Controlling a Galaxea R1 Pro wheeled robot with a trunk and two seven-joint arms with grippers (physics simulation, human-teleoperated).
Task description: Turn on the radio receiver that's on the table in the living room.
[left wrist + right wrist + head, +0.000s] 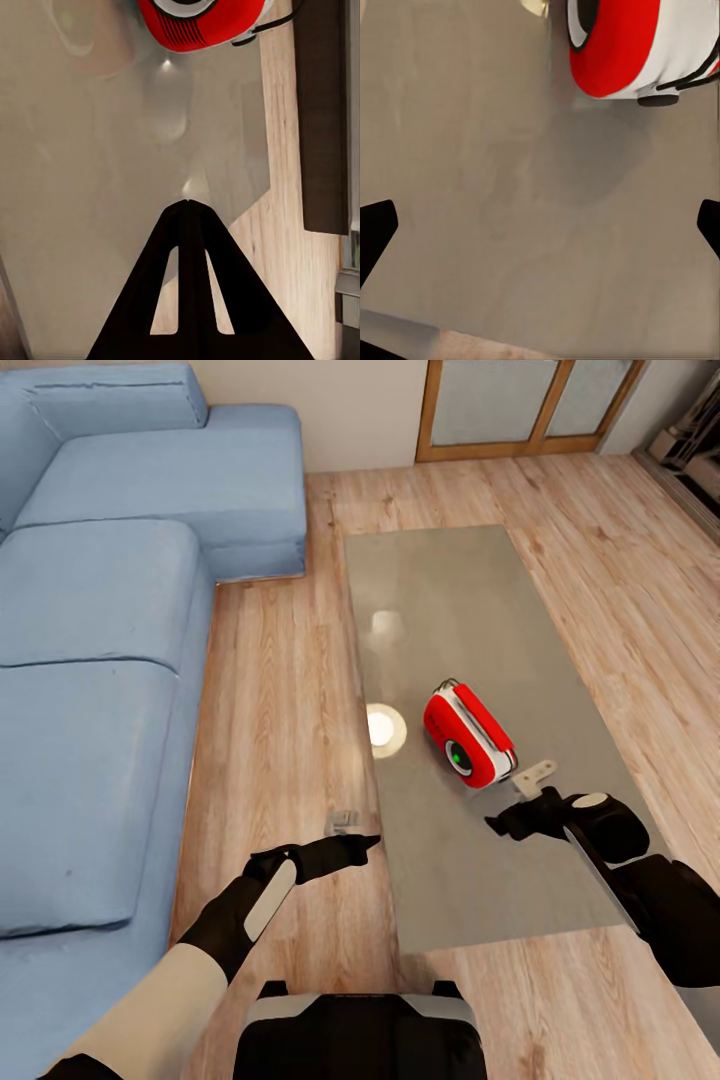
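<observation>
The red radio receiver (468, 732) with white band lies on the long grey table (450, 590), its round dark dial turned toward me with a green spot at its centre. My right gripper (515, 800) hovers over the table just in front of the radio, apart from it, open with fingers (375, 232) spread wide; the radio (622, 45) lies ahead of them. My left gripper (365, 844) is shut and empty, its tip at the table's near left edge. Its closed fingertips (185, 206) point across the table top (90, 187) toward the radio (202, 22).
A blue sectional sofa (100, 610) runs along the left, with a strip of wood floor (280, 700) between it and the table. Wood-framed glass doors (520, 405) stand at the back. A bright lamp reflection (385, 730) shines on the table beside the radio.
</observation>
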